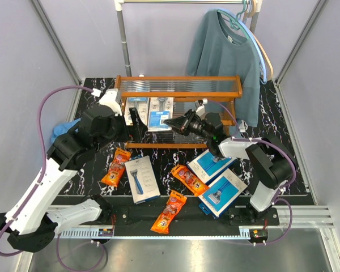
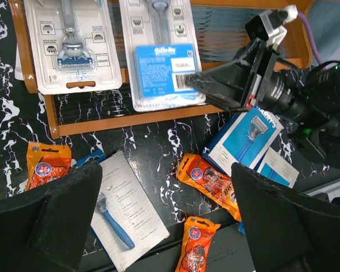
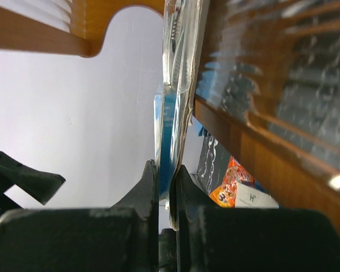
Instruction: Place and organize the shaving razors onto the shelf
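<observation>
Our right fingers [image 3: 146,190] clamp the right edge of the card [image 1: 158,115] lying front-to-back on the shelf [image 1: 181,94]; left fingers [image 2: 51,221] gape empty.

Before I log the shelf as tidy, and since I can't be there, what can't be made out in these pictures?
Right wrist view: the card pinched by the right gripper is edge-on and blurred; its front is unreadable.
Left wrist view: the other card is cut off by the top edge.
Top view: the blue cloth is mostly behind the left arm.
</observation>
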Action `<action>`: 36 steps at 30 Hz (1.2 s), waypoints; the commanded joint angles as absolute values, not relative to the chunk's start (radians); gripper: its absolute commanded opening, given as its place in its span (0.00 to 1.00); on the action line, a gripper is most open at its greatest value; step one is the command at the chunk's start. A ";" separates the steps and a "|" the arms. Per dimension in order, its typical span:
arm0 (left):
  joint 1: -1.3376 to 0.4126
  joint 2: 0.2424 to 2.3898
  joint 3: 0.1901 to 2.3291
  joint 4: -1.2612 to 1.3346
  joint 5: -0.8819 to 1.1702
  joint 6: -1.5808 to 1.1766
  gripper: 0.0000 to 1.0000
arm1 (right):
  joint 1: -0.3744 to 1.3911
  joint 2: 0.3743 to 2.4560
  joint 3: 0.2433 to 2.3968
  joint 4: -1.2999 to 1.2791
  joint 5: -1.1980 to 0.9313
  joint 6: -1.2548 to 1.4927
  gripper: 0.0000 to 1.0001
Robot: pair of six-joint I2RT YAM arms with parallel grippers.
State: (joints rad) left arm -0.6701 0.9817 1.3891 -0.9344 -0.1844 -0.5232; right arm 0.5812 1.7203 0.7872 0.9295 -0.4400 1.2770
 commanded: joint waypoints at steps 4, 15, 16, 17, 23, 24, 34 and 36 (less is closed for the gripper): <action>-0.666 0.966 1.362 -0.907 -0.195 -0.503 0.99 | 0.569 1.779 0.920 0.980 -0.494 1.282 0.00; -0.664 0.973 1.345 -0.907 -0.190 -0.499 0.99 | 0.548 1.845 0.954 0.971 -0.502 1.293 0.00; -0.664 0.973 1.342 -0.905 -0.189 -0.499 0.99 | 0.543 1.850 0.957 0.971 -0.500 1.295 0.00; -0.666 0.973 1.342 -0.907 -0.189 -0.499 0.99 | 0.538 1.855 0.960 0.971 -0.500 1.295 0.01; -0.666 0.968 1.330 -0.905 -0.179 -0.503 0.99 | 0.529 1.870 1.000 0.930 -0.514 1.292 0.05; -0.666 0.966 1.327 -0.905 -0.178 -0.503 0.99 | 0.526 1.874 1.006 0.920 -0.515 1.290 0.08; -0.664 0.957 1.308 -0.905 -0.173 -0.502 0.99 | 0.525 1.887 1.017 0.881 -0.512 1.296 0.36; -0.664 0.953 1.307 -0.907 -0.173 -0.502 0.99 | 0.526 1.873 1.002 0.876 -0.496 1.287 0.45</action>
